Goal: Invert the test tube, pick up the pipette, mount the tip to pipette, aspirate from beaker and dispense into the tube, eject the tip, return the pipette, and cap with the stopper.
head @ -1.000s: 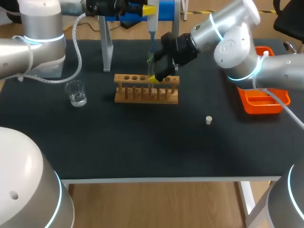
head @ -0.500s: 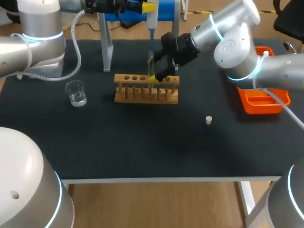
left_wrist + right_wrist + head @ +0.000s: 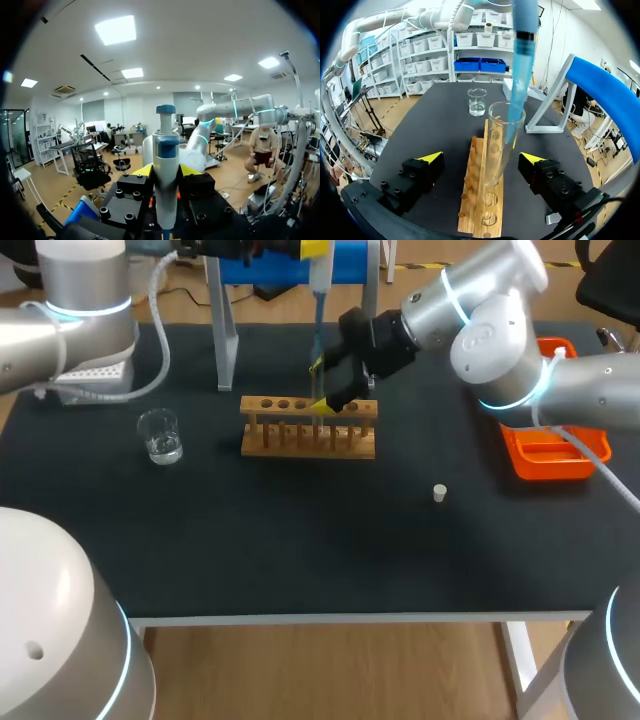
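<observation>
Table (image 3: 300,540) is occupied by the rack (image 3: 308,428); the tube (image 3: 501,145) is stood in it between the right gripper's (image 3: 481,158) spread, untouching fingers. The pipette (image 3: 165,150), clamped by the left gripper (image 3: 165,170), is dipped into the tube. The stopper (image 3: 438,492) is laid well apart.

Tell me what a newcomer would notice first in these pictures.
First comes the pipette, clamped upright in the left gripper, its blue tip dipping into the mouth of the glass test tube. That tube stands in the wooden rack at mid-table, between the open fingers of the right gripper, which do not touch it. Farther off sit a beaker on the left and an orange tray on the right.
</observation>
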Action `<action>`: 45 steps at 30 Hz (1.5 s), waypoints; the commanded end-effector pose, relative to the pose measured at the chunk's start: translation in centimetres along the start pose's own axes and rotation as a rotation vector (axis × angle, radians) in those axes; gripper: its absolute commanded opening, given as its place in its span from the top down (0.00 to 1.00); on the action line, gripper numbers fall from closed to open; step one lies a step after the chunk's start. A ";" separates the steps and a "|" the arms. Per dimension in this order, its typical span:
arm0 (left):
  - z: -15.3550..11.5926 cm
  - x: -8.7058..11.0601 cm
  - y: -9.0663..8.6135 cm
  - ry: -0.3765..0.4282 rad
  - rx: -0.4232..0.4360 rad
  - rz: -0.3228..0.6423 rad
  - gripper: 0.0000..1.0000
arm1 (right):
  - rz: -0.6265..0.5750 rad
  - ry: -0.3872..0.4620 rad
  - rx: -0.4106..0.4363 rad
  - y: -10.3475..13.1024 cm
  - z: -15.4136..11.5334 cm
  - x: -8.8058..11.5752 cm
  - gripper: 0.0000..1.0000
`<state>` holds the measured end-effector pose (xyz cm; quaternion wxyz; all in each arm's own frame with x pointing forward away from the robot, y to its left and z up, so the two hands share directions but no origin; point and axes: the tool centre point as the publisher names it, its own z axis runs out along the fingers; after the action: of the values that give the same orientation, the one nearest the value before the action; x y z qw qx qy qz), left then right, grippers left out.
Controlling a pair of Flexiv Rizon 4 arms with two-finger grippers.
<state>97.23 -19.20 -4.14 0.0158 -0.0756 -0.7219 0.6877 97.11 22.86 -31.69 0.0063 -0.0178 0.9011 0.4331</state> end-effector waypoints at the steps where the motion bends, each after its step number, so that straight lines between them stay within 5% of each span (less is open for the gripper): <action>1: -0.1 0.0 -0.6 -0.004 -0.007 0.003 1.00 | 0.000 0.002 0.003 0.0 0.0 -0.1 0.00; 33: 0.2 0.7 -5.4 -0.004 -0.051 0.066 1.00 | 0.000 0.002 0.003 0.0 0.0 -0.1 0.00; 45: -3.9 5.1 -5.6 -0.068 -0.063 0.039 1.00 | 0.000 0.002 0.003 0.0 0.0 -0.1 0.00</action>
<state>94.88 -16.83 1.22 -0.0078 -0.0826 -0.7402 0.6672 97.11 22.86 -31.68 0.0063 -0.0178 0.9011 0.4331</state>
